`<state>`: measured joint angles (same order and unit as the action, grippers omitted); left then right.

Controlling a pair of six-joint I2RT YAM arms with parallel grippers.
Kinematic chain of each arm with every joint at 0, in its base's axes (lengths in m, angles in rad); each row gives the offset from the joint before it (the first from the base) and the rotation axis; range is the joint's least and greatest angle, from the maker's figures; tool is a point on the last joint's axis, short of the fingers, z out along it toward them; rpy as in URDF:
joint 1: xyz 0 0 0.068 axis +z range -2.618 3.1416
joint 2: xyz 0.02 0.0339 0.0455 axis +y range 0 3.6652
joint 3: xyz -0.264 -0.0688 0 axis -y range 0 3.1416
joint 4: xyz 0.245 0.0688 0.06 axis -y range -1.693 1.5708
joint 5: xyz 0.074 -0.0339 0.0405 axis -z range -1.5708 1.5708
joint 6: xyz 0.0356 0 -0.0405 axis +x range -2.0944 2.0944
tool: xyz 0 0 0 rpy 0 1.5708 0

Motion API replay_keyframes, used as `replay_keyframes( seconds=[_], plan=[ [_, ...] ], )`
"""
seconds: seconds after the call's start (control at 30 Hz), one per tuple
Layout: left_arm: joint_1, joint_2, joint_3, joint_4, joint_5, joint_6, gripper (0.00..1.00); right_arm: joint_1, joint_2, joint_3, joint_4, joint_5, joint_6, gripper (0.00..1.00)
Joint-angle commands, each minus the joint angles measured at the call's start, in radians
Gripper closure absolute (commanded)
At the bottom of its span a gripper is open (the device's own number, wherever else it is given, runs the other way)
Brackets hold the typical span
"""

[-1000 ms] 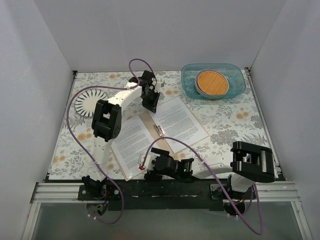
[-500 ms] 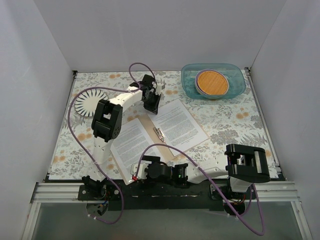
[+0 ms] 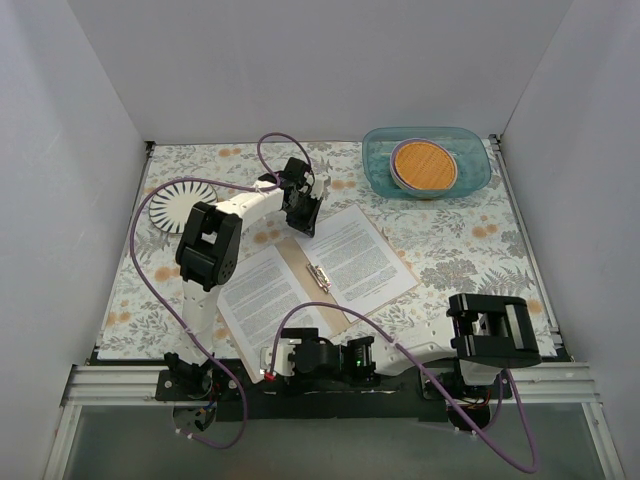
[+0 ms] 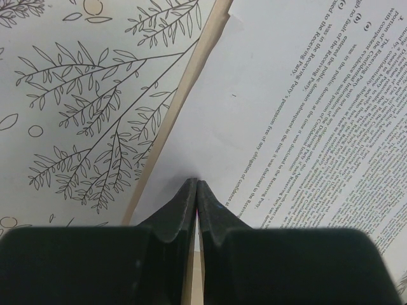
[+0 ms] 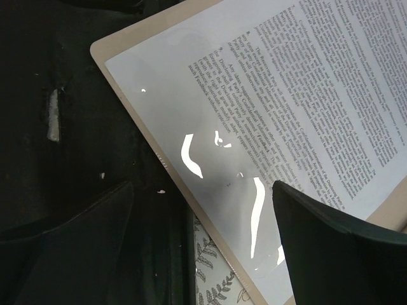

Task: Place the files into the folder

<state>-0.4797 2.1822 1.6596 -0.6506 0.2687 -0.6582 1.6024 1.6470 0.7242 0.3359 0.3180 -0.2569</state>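
The tan folder [image 3: 300, 262] lies open on the floral table, with its metal spine clip [image 3: 320, 275] in the middle. One printed sheet [image 3: 262, 292] lies on the left cover under the glossy sleeve [image 5: 216, 184]. A second sheet [image 3: 357, 255] lies on the right cover. My left gripper [image 3: 304, 217] is shut, with its tips [image 4: 196, 184] resting on the far corner of the right sheet [image 4: 286, 108], just inside the folder's edge [image 4: 184, 95]. My right gripper [image 3: 274, 361] is open and empty above the near corner of the left cover [image 5: 127, 95]; in its wrist view [image 5: 203, 254] a finger shows on each side.
A teal bowl [image 3: 378, 170] holding an orange disc stands at the back right. A white striped plate [image 3: 175, 207] lies at the far left, beside the left arm. White walls close in three sides. Purple cables loop over the arms.
My right arm has drawn back and to the left, to the table's near edge. The left gripper and the folder with its sheets have shifted slightly nearer.
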Motion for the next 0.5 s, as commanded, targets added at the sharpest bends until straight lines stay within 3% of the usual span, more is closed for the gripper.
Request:
replay_keyframes(
  seconds=[0.0,0.2,0.3,0.47],
  plan=[
    [-0.011,0.048,-0.035,-0.104,-0.042,0.012,0.97,0.014,0.031,0.020,-0.009,0.016,0.010,0.01],
    [-0.011,0.050,-0.031,-0.115,-0.036,0.015,0.98,0.007,0.099,0.000,0.063,0.138,-0.038,0.03],
    [-0.011,0.048,-0.027,-0.121,-0.034,0.020,0.98,-0.009,0.138,0.003,0.109,0.193,-0.047,0.09],
    [-0.013,0.054,-0.015,-0.133,-0.028,0.028,0.99,-0.018,0.181,0.007,0.164,0.298,-0.088,0.29]
  ],
)
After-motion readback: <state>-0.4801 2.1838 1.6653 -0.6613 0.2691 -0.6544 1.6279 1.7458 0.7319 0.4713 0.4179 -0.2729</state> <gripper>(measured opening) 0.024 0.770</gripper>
